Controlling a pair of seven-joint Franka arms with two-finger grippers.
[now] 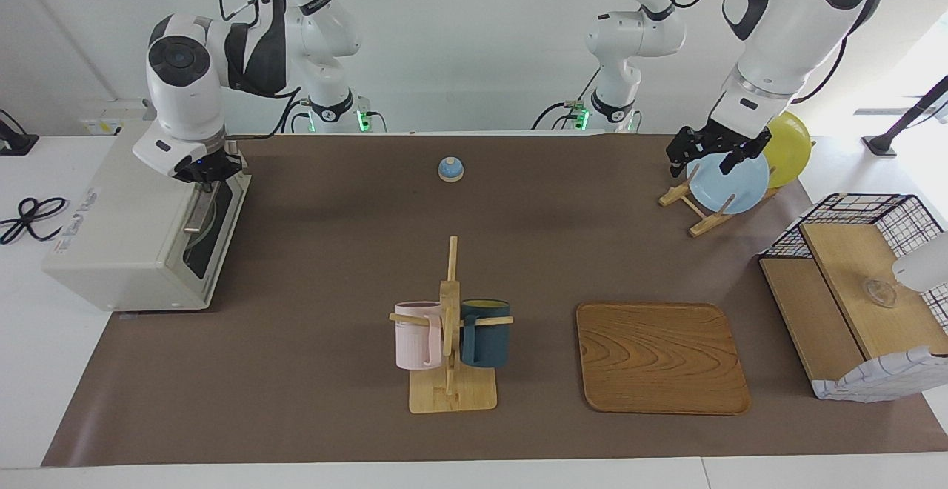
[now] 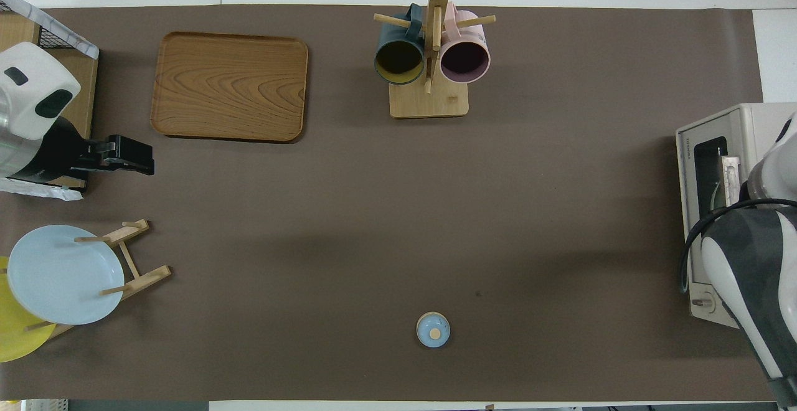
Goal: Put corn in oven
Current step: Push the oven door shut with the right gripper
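The off-white oven (image 1: 126, 215) stands at the right arm's end of the table with its door (image 1: 216, 233) shut. The corn is hidden from both views. My right gripper (image 1: 209, 172) is shut and sits at the top edge of the door, just above the metal bar handle (image 1: 196, 211). In the overhead view the oven (image 2: 741, 118) shows, but my right arm covers the gripper. My left gripper (image 1: 707, 154) hangs open and empty over the blue plate (image 1: 729, 184) on a wooden rack; the left arm waits.
A mug tree (image 1: 450, 326) with a pink and a dark blue mug stands mid-table. A wooden tray (image 1: 661, 358) lies beside it, toward the left arm's end. A small blue bell (image 1: 450, 169) sits near the robots. A yellow plate (image 1: 789, 144) and a wire basket (image 1: 859, 304) stand at the left arm's end.
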